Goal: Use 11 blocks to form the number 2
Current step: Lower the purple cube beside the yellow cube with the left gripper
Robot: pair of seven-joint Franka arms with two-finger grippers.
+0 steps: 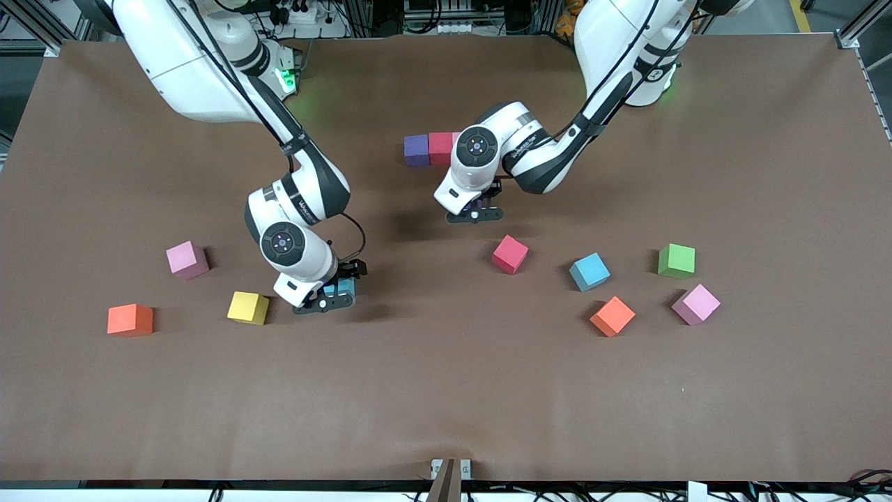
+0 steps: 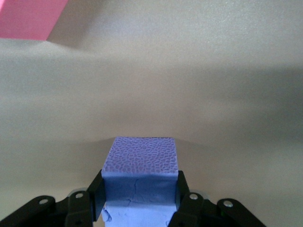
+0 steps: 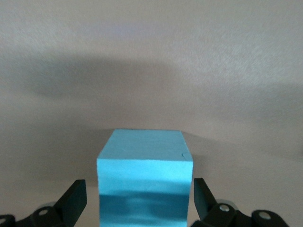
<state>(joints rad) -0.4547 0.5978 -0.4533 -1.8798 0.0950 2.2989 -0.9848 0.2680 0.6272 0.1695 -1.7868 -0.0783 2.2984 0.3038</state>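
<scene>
Purple cube (image 2: 140, 176) sat clamped in my left gripper's (image 2: 140, 201) jaws; right gripper's (image 3: 140, 198) jaws stood apart around a light blue cube (image 3: 144, 177).

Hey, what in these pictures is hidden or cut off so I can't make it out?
- Front view: the purple block, gripped by the left end effector over the table's middle, is hidden under its wrist.
- Front view: the left arm covers whatever follows the red block in the row.
- Front view: the right end effector, open around a light blue block, hides most of it.
- Left wrist view: a pink block is cut off by the corner.
</scene>
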